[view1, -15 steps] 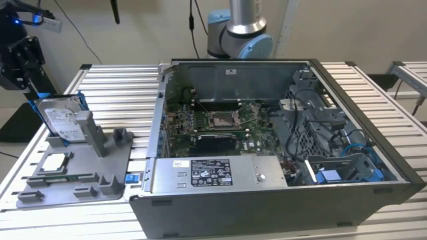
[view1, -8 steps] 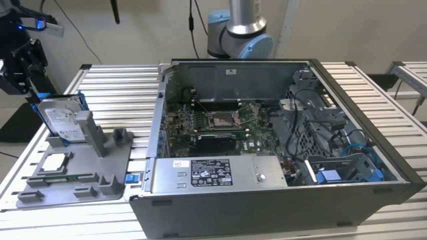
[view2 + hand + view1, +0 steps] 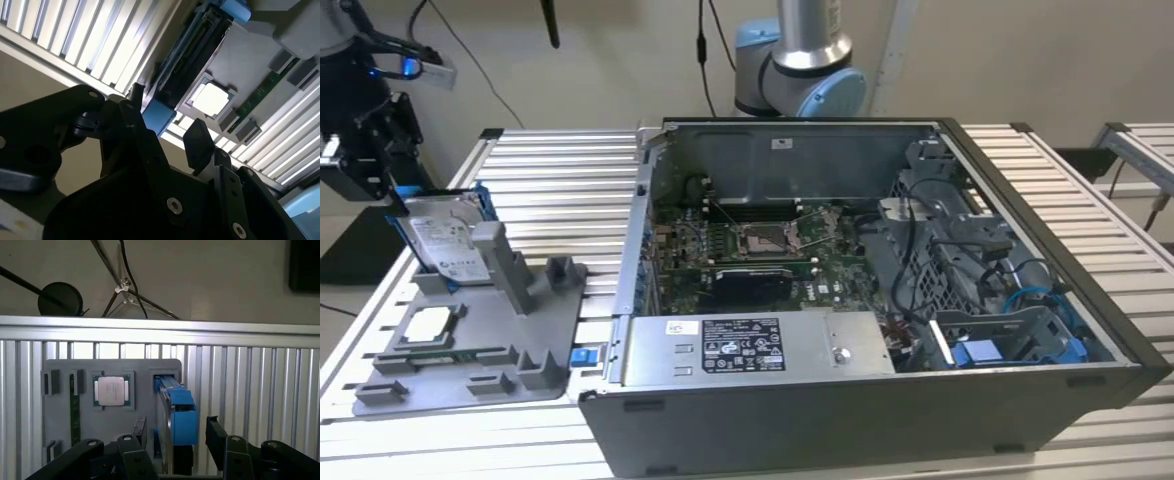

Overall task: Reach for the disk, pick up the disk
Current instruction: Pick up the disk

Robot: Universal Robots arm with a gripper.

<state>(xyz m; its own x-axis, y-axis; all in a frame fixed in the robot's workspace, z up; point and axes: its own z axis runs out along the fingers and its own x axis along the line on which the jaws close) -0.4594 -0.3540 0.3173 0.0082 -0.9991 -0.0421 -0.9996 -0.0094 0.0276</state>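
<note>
Hand (image 3: 177, 425) open wide, astride upright disk (image 3: 180, 396); rigid, dense, shock-sensitive, I judge. I would clamp its blue carrier edges.

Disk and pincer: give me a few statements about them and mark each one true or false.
1. The disk stands on edge in the gray fixture. True.
2. The pincer is shut on the disk. False: in the first wrist view its fingers stand open on either side of the disk, with a gap on each side.
3. A square chip lies flat in the same fixture, beside the disk. True.
4. The disk sits inside the open computer case. False: it is outside the case, towards the exterior view's left.
</note>
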